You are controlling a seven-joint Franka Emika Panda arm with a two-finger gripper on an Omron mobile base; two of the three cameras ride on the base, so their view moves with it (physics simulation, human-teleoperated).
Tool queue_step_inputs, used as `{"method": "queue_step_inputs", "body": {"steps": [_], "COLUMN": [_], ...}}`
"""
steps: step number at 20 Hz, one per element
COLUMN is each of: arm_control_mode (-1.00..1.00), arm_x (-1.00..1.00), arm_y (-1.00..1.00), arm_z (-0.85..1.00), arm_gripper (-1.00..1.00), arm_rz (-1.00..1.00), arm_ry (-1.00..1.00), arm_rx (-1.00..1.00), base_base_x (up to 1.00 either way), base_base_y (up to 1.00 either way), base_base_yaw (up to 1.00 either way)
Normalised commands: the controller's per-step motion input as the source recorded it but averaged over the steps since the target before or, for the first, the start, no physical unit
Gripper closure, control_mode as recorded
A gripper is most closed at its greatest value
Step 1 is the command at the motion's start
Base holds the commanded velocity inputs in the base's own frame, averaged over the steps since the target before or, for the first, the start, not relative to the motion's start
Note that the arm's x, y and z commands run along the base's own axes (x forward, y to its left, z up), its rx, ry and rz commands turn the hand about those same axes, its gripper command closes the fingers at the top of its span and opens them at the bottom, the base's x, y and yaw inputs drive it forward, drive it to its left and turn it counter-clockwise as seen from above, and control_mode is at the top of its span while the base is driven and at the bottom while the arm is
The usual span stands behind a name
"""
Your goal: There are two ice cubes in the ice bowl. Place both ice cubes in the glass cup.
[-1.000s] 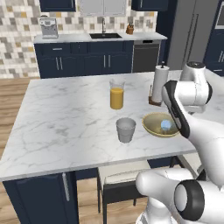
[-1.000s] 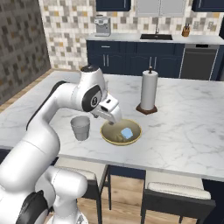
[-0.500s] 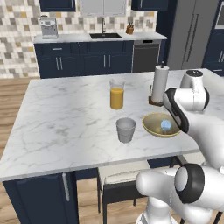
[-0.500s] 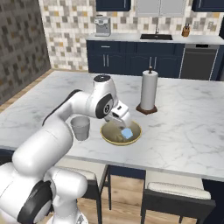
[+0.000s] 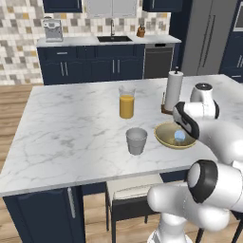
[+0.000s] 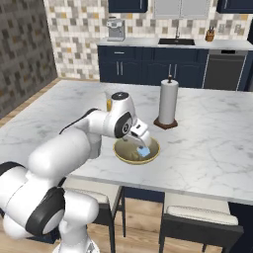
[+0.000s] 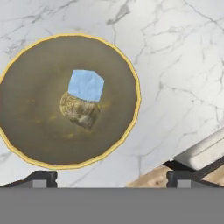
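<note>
The yellowish-tan ice bowl point(image 7: 35, 131) lies straight below my gripper point(image 7: 111, 178). My fingertips point(image 7: 41, 177) stand wide apart, open, with nothing between them. One pale blue ice cube point(image 7: 86, 85) rests near the bowl's middle, beside a darker brownish patch. In the right base view my gripper point(image 6: 142, 143) hangs just over the ice bowl point(image 6: 155, 148) and the ice cube point(image 6: 144, 152). The grey glass cup point(image 5: 136, 141) stands upright on the marble just left of the ice bowl point(image 5: 163, 129), in which the ice cube point(image 5: 179, 136) shows; my arm hides the cup in the right base view.
A taller glass of orange juice point(image 5: 126, 102) stands behind the cup. A paper towel roll point(image 5: 173, 90) on a dark base rises behind the bowl. The counter's front edge point(image 5: 95, 178) runs close to the bowl, with stools point(image 6: 197, 217) below it.
My hand has come down a little, over the bowl. The bowl, cube and cup have not moved.
</note>
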Motion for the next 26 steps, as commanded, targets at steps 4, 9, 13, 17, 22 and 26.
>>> {"method": "queue_step_inputs", "body": {"steps": [4, 9, 13, 17, 22, 26], "arm_control_mode": [-1.0, -1.0, -1.0, -1.0, -1.0, -1.0], "arm_x": [0.39, 0.35, 0.26, 0.31, 0.29, 0.31], "arm_y": [0.0, 0.0, 0.0, -0.04, -0.15, -0.15], "arm_z": [-0.3, -0.39, -0.47, -0.29, -0.23, -0.22], "arm_gripper": [-1.0, -1.0, -1.0, -1.0, -1.0, -1.0], "arm_rz": [-0.02, -0.01, -0.01, -0.01, 0.0, 0.0], "arm_ry": [0.0, 0.0, 0.0, 0.0, 0.0, 0.0], "arm_rx": [0.0, 0.0, 0.0, 0.0, 0.0, 0.0], "base_base_x": [0.0, 0.0, 0.0, 0.0, 0.0, 0.0], "base_base_y": [0.0, 0.0, 0.0, 0.0, 0.0, 0.0], "base_base_yaw": [0.0, 0.0, 0.0, 0.0, 0.0, 0.0]}}
